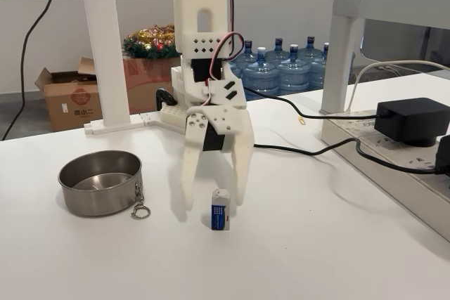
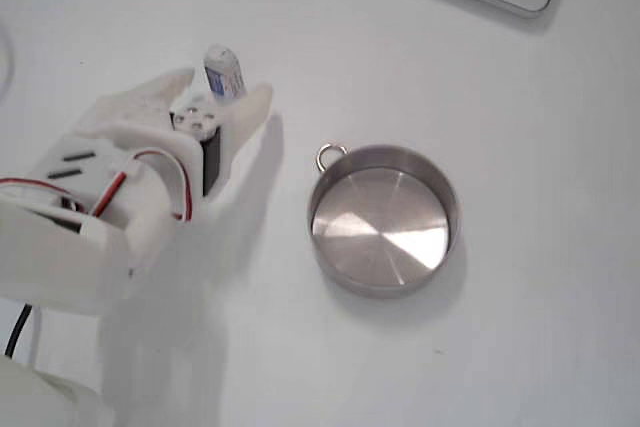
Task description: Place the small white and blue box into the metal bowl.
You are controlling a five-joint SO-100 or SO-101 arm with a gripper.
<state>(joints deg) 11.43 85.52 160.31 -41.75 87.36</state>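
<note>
- Between the two white fingers, the gripper (image 1: 214, 205) is spread apart, tips down at the table (image 1: 316, 244), clamped on nothing.
- Box (image 1: 220, 209) stands upright on the table at the gap between the tips, a bit in front of them in a fixed view; whether either finger touches it I can't tell. In the top-down fixed view the box (image 2: 224, 71) pokes out just past the gripper (image 2: 222, 99) tips.
- Judgement: fingers straddle the box so closing would pinch its sides; grasp not made yet, box not lifted.
- Arm (image 1: 204, 47) comes down at a slant from above, wrist servo and red/black wires showing, fingers angled forward and down and slightly splayed.
- Bowl (image 1: 100, 183) sits on the table well apart from the box, to the left in the front fixed view, open side up, with nothing inside.
- Keyring (image 1: 140, 210) hangs from its rim on the side toward the gripper.
- Judgement: the carry should clear the rim and the ring.
- Power adapter (image 1: 411, 119) and cables lie off right.
</note>
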